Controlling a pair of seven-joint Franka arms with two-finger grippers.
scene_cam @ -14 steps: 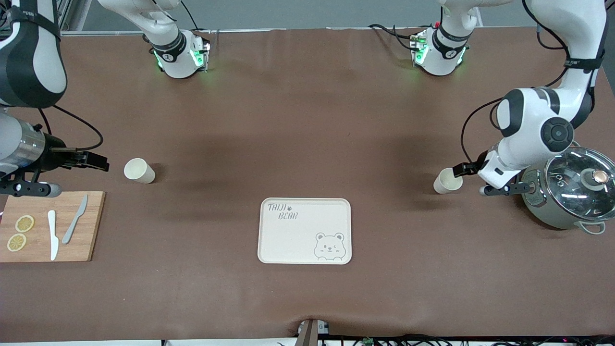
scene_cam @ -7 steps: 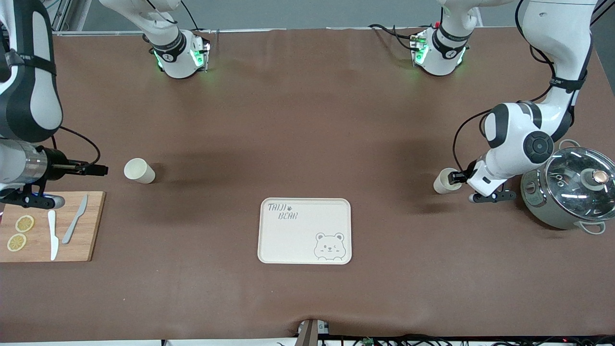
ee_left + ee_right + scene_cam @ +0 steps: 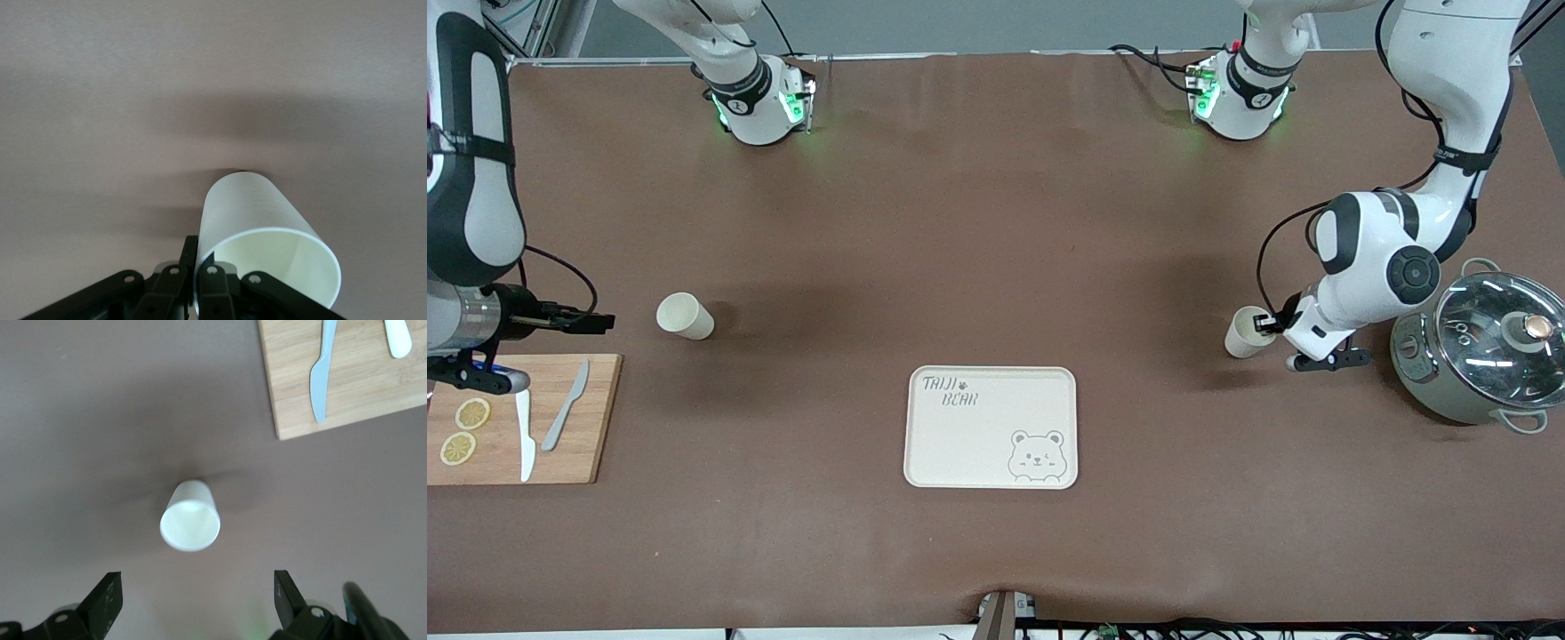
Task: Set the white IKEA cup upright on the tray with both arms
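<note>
1. Brown covering lies over the whole surface (image 3: 996, 222), and the things on it follow in order from the right arm's end to the left arm's end.
2. A wooden cutting board (image 3: 600, 418) lies at the right arm's end, carrying two lemon slices (image 3: 464, 430), a white knife (image 3: 524, 436) and a grey knife (image 3: 565, 405).
3. The right hand (image 3: 600, 321) is held pointing mostly down, high above the surface, beside the board's farther edge. In the right wrist view its fingers (image 3: 103, 603) stand wide apart with nothing between them.
4. A white cup (image 3: 685, 316) stands upright near that hand, apart from it, with its mouth facing up.
5. The cream tray (image 3: 925, 444) with the "TAIJI BEAR" lettering and the bear face lies mid-surface, nearer the front camera than both cups. No cup is on it.
6. A second white cup (image 3: 1243, 334) stands upright toward the left arm's end, well apart from the tray.
7. The left hand (image 3: 1270, 324) is at this cup's mouth. The left wrist view shows the fingers (image 3: 212, 283) pinched on its rim (image 3: 257, 230), one of them inside the mouth.
8. A grey-green pot (image 3: 1440, 373) with a glass lid (image 3: 1498, 333) stands at the left arm's end, just beside the left arm.
</note>
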